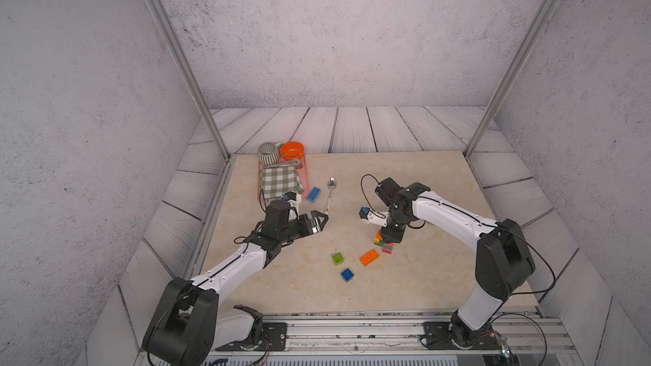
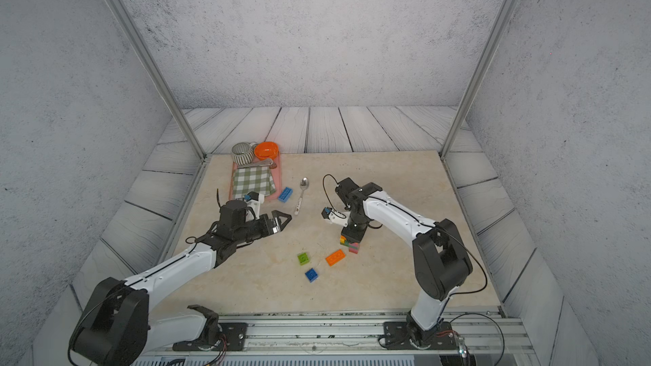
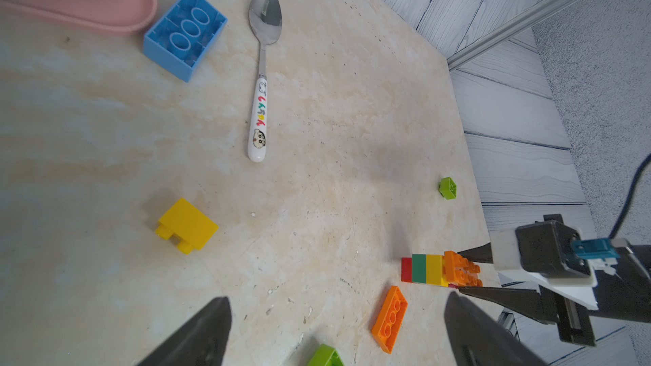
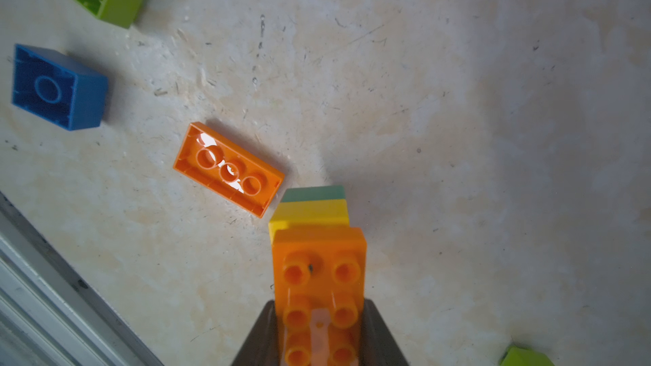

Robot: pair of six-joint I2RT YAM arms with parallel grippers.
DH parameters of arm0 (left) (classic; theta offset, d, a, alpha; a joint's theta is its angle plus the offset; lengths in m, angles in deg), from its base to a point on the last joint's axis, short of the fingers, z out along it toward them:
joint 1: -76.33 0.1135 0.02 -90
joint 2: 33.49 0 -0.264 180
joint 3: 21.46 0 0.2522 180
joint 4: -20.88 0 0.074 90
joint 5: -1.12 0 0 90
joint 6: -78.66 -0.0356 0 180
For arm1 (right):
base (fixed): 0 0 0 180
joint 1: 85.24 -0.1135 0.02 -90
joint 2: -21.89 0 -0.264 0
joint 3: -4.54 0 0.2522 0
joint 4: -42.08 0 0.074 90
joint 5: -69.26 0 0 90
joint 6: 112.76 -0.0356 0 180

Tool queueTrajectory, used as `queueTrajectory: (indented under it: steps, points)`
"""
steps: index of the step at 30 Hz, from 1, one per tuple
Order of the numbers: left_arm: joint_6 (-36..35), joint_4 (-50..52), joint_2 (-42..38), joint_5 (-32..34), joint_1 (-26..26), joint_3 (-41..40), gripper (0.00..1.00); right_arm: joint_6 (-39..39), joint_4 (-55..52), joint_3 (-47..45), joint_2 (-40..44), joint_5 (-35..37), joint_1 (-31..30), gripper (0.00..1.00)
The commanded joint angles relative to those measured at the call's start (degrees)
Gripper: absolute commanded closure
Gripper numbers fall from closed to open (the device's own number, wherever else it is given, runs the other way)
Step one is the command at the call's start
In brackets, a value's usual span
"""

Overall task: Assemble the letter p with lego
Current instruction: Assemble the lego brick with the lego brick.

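Note:
My right gripper [image 4: 318,306] is shut on the orange brick [image 4: 318,269] that tops a small lego stack [image 1: 382,244] of red, green and yellow layers [image 3: 424,269], right of the table's middle. Just in front of the stack lie a loose orange oblong brick [image 1: 369,257], a lime brick [image 1: 338,258] and a blue square brick [image 1: 347,274], all studs down. My left gripper [image 1: 322,220] hangs open and empty over the table near the spoon's handle. Beneath that arm, the left wrist view shows a yellow brick [image 3: 186,225] and a light-blue oblong brick [image 3: 185,33].
A metal spoon [image 1: 329,195] with a white handle lies between the arms. At the back left a pink tray [image 1: 306,177] carries a checked cloth [image 1: 280,181], a striped cup [image 1: 267,154] and an orange bowl [image 1: 292,149]. Another small lime brick [image 3: 448,188] lies beyond the stack.

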Motion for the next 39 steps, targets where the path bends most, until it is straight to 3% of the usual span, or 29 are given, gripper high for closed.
queueTrajectory:
  steps: [1,15,39]
  points:
    - [-1.2,0.1,0.0,0.3,0.0,0.4,0.01,1.7,-1.6,-1.0,1.9,-1.6,-0.3,1.0]
    - [-1.3,0.1,0.0,0.3,0.0,0.4,0.02,3.9,-1.1,-2.2,4.2,-3.4,-0.3,1.0]
    - [-1.4,0.3,-0.7,0.3,0.0,0.4,0.03,4.8,-0.2,-1.9,0.6,0.1,0.4,1.0]
